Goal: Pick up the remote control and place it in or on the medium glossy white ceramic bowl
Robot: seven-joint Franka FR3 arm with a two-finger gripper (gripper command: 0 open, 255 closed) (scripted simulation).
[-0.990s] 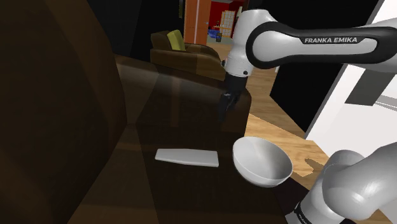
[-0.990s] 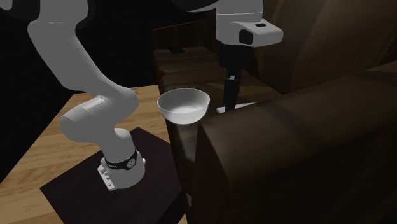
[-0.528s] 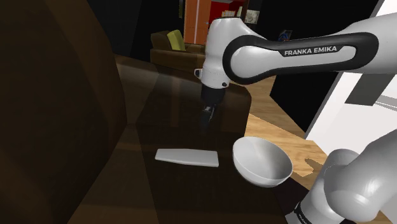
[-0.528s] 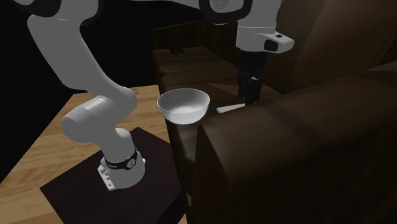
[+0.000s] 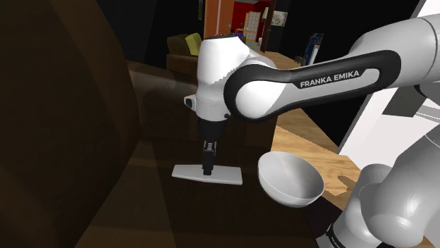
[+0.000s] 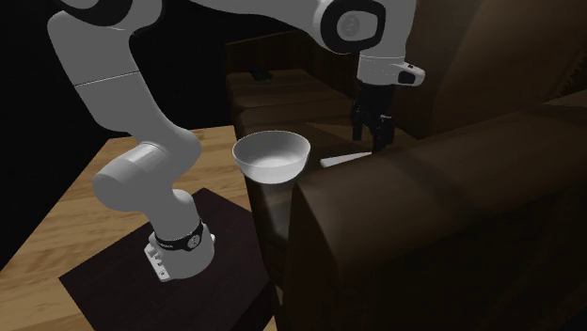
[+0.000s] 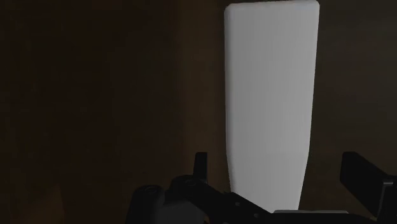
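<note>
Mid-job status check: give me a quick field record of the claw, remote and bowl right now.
remote: flat white rectangular remote control, lying flat on the dark brown sofa seat
claw: black two-finger claw, open, low over the remote and straddling it, not clasping
bowl: glossy white round bowl, empty, at the shoulder view's right of the remote
held: nothing

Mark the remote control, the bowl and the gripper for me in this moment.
remote control (image 5: pixel 225 175), shoulder view, flat top face near its bowl-side end.
white bowl (image 5: pixel 290 177), shoulder view, inner wall.
gripper (image 5: pixel 208 169), shoulder view, between its open fingertips at the remote control.
</note>
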